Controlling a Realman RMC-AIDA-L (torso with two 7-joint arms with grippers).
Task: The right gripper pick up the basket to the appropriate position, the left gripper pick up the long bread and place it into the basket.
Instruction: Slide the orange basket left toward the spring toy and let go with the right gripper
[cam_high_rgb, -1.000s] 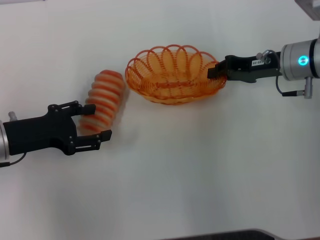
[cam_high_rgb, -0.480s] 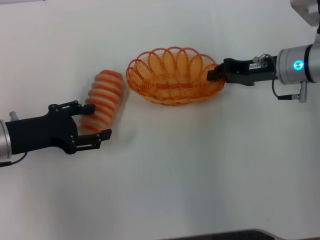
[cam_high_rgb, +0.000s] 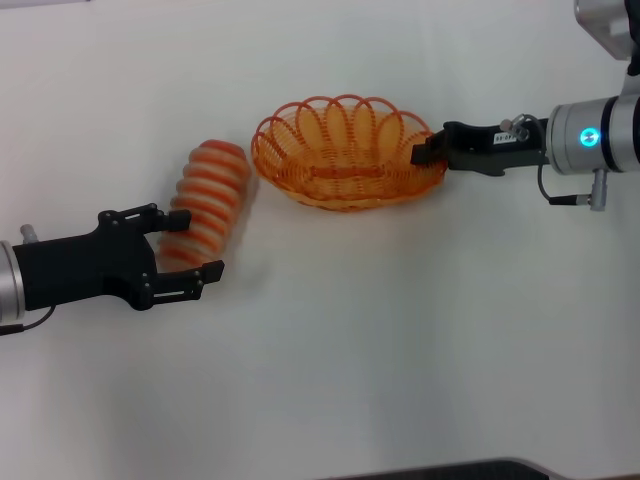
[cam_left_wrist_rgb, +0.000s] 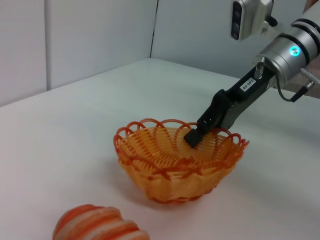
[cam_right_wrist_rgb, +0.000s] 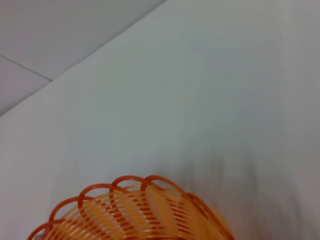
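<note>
Nearest the robot's body, the left gripper (cam_high_rgb: 186, 246) lies low over the white table (cam_high_rgb: 400, 340), reaching in from the robot's left. Its two black fingers are spread wide, one on each side of the near end of the long bread (cam_high_rgb: 207, 202). Whether the pads actually touch the loaf cannot be told from the head view; the fingers bracket it but do not appear pressed into it. The loaf lies on the table, angled so that its far end points up and away toward the basket. Its orange and cream ridges are plain to see, and its rounded far end also shows at the edge of the left wrist view (cam_left_wrist_rgb: 97, 225).

Farther out, just beyond the far end of the loaf but apart from it, sits the basket (cam_high_rgb: 345, 150). It is upright, with nothing inside. The left wrist view shows its looped rim and see-through sides (cam_left_wrist_rgb: 175, 165) with its base at the table surface; whether it rests fully on the table or is slightly raised cannot be told.

The right gripper (cam_high_rgb: 428, 152) comes in from the robot's right and meets the basket at the rim on that side. In the left wrist view its fingers (cam_left_wrist_rgb: 196, 135) are closed down on the rim, one fingertip inside the basket wall. The right wrist view shows only the scalloped rim (cam_right_wrist_rgb: 130, 200) and table beyond.
</note>
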